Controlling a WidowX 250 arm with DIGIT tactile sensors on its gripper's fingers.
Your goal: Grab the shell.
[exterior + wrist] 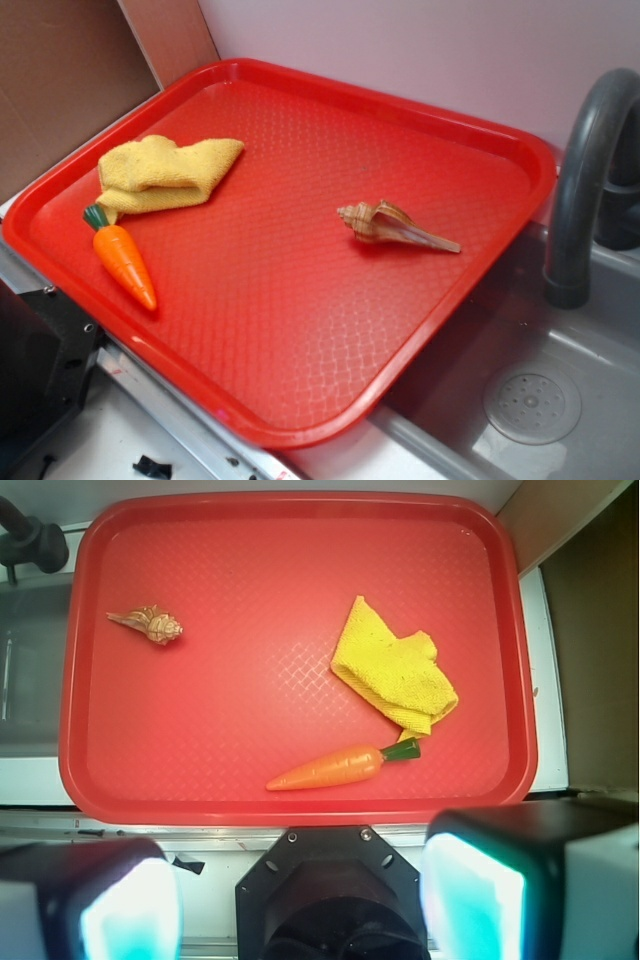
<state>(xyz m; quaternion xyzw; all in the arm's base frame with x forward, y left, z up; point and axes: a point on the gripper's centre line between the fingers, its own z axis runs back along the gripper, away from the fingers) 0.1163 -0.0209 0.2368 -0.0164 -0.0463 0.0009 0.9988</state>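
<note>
The shell (385,224) is tan and brown striped, with a whorled end and a long thin tail. It lies on the red tray (300,400), right of its middle, tail pointing right. In the wrist view the shell (150,626) lies at the tray's upper left. My gripper (300,905) is open and empty, high above the near edge of the tray (300,805), far from the shell. Its fingers (470,895) show as two wide-apart blurred pads at the bottom of the wrist view. The gripper does not show in the exterior view.
An orange toy carrot (127,262) and a yellow cloth (165,172) lie on the tray's left side. A grey sink (560,400) with a dark faucet (580,180) stands to the right. The robot's black base (335,895) is under the gripper.
</note>
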